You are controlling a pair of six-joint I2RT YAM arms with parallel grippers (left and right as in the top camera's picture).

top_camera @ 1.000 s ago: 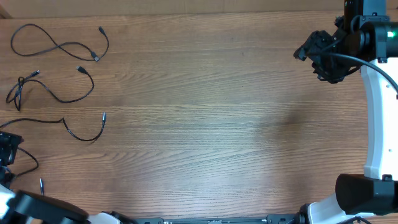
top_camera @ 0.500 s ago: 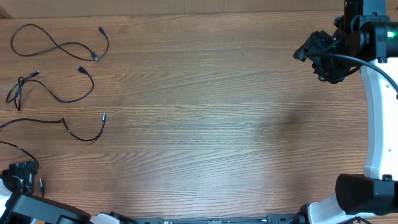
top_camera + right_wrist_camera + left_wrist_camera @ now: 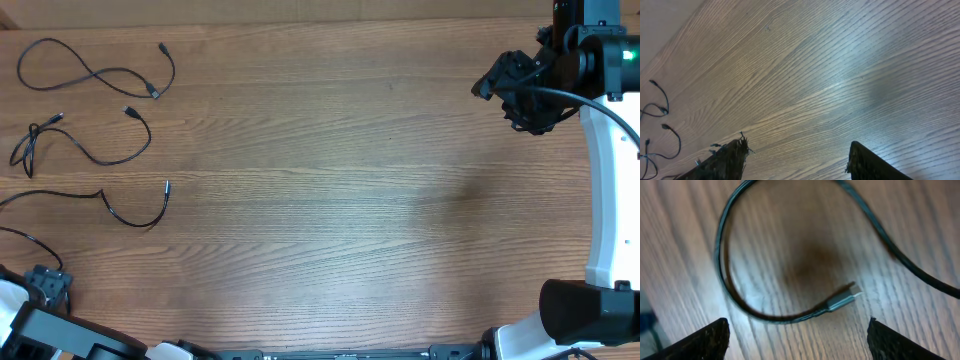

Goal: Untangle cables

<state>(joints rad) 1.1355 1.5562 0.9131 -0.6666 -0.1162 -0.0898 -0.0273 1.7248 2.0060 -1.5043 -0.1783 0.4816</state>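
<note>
1. Thin black cables lie along the left side of the brown wood-grain table, towards its far corner; in the overhead view each lies apart from the others.
2. The farthest cable forms a loop that crosses itself; nearer lies a curved cable with a small bunch at its left end; nearer again, a hooked cable runs off the left edge.
3. A fourth cable curves in from the left edge towards the near-left corner, close to the left gripper.
4. The left gripper sits low over that corner with its black fingers spread wide and nothing between them; the left wrist view shows a black cable loop on the wood ahead, ending in a silver metal plug.
5. The right gripper is at the far right, well apart from every cable; the right wrist view shows it with fingers parted and empty above bare wood, with some cables small at the left edge.
</note>
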